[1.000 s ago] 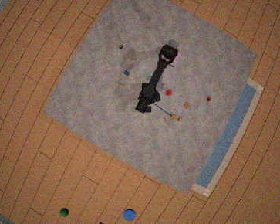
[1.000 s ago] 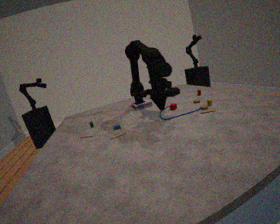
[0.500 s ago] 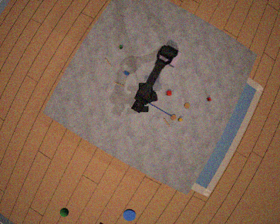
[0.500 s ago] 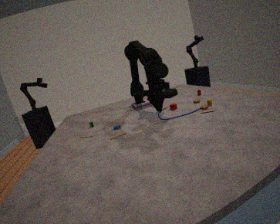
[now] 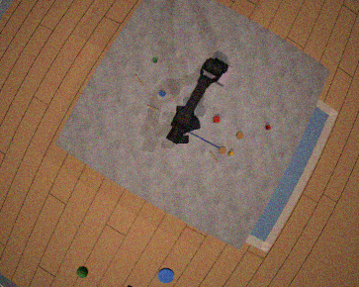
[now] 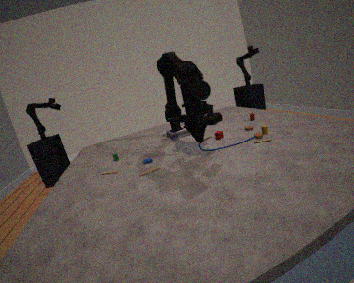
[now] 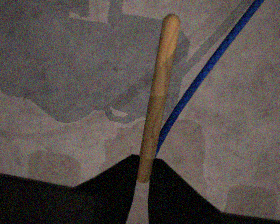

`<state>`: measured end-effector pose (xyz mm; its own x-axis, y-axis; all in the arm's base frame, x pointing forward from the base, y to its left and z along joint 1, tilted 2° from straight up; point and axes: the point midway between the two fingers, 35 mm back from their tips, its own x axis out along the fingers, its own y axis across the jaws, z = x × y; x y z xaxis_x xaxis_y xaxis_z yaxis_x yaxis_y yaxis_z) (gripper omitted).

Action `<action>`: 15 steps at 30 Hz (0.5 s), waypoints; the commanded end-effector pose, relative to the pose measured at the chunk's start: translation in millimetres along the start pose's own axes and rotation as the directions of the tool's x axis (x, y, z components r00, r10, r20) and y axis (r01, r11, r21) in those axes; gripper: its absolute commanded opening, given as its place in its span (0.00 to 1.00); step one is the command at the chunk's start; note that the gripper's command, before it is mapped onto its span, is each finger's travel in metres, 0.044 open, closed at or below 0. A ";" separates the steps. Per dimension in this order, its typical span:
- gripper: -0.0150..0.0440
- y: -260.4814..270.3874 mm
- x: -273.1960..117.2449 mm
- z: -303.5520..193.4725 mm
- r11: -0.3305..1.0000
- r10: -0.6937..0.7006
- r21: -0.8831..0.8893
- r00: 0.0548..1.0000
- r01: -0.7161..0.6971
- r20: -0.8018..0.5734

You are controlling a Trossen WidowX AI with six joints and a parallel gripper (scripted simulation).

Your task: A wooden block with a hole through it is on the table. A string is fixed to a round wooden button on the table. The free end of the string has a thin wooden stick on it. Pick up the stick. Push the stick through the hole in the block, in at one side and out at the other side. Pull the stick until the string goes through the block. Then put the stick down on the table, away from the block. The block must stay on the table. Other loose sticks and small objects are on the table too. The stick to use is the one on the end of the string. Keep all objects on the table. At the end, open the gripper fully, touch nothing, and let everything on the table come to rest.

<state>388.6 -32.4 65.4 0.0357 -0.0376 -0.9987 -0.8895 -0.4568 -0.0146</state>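
Note:
My gripper (image 6: 200, 141) (image 7: 145, 165) is shut on the string's wooden stick (image 7: 159, 87), just above the table. In the wrist view the stick's rounded free end points up and away from the fingers. The blue string (image 5: 205, 140) (image 6: 227, 146) (image 7: 203, 72) leaves the stick near the fingertips and runs to the round wooden button (image 5: 223, 149) (image 6: 258, 136). The arm covers the stick in the top view. I cannot make out for certain which object is the block with the hole. A pale purple piece (image 6: 176, 133) lies by the arm's foot; no hole shows in it.
Two loose sticks (image 6: 109, 173) (image 6: 150, 171) lie by the blue (image 5: 162, 93) and green (image 5: 154, 59) objects. Another stick (image 5: 214, 156) (image 6: 262, 141) lies near the button and a yellow object (image 5: 230, 153). A red object (image 5: 216, 119) (image 6: 218, 135), a second disc (image 5: 239, 135) and a small red object (image 5: 268, 127) stand apart.

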 end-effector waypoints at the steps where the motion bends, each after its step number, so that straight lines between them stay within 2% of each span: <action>1: 0.25 4.4 3.9 0.8 1.000 0.007 -0.007 1.000 -0.007 -0.005; 15: 0.25 15.3 15.7 6.8 1.000 0.008 -0.007 1.000 -0.008 -0.004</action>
<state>376.1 -32.8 52.2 0.0323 -0.0378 -0.9988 -0.8895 -0.4567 -0.0115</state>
